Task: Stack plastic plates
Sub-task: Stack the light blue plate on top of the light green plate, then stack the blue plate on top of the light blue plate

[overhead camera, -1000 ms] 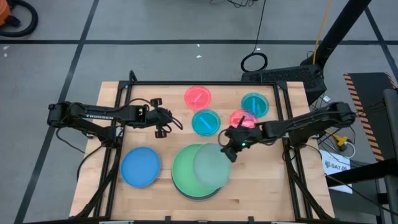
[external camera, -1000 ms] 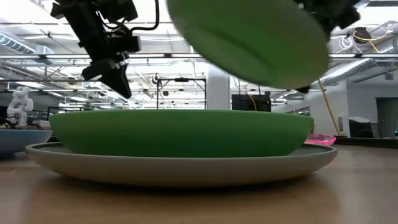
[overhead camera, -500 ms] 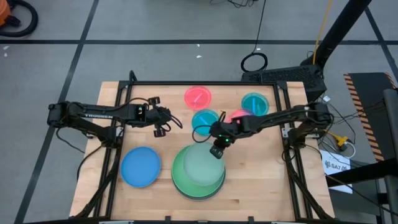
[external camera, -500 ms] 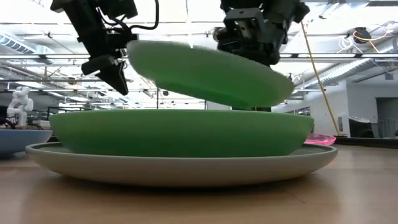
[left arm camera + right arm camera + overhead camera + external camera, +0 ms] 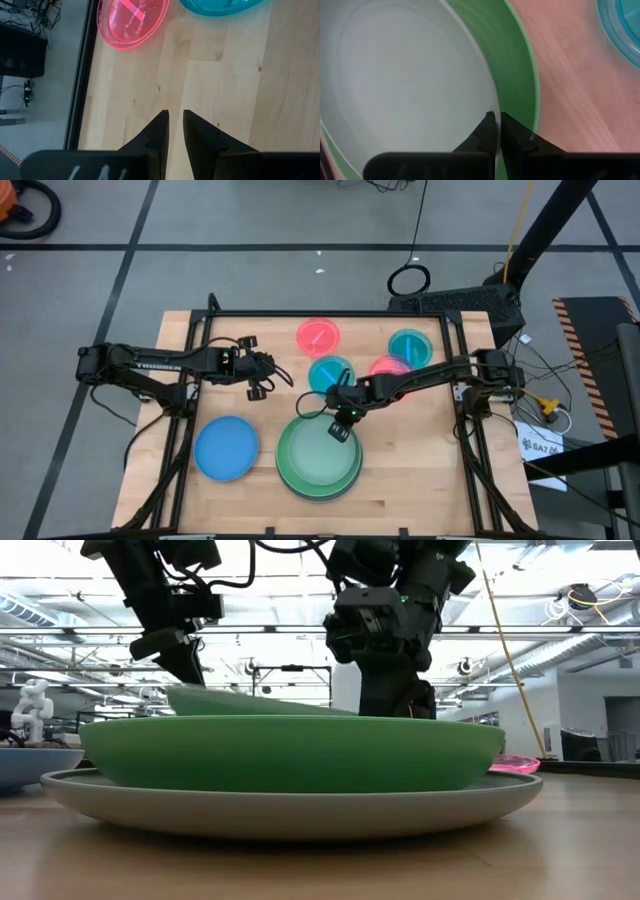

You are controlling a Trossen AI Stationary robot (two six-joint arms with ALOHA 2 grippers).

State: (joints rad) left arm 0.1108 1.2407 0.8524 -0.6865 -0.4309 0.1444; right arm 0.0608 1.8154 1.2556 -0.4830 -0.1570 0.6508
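Pale green plate (image 5: pixel 322 453) lowered since earlier frame, now laid inside green plate (image 5: pixel 287 464) at table's 6 o'clock. Right pincer (image 5: pixel 340 423) pinched on its 12 o'clock rim. Left pincer (image 5: pixel 262 376) idle, nearly closed, empty. Risk judged: plate dragged off-centre if withdrawn before release.

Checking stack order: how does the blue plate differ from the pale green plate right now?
The blue plate lies alone on the bare table; the pale green plate sits inside the green plate, on the stack. The blue one is untouched; the pale green one has the right gripper shut on its rim. Both are round and look similar in size.
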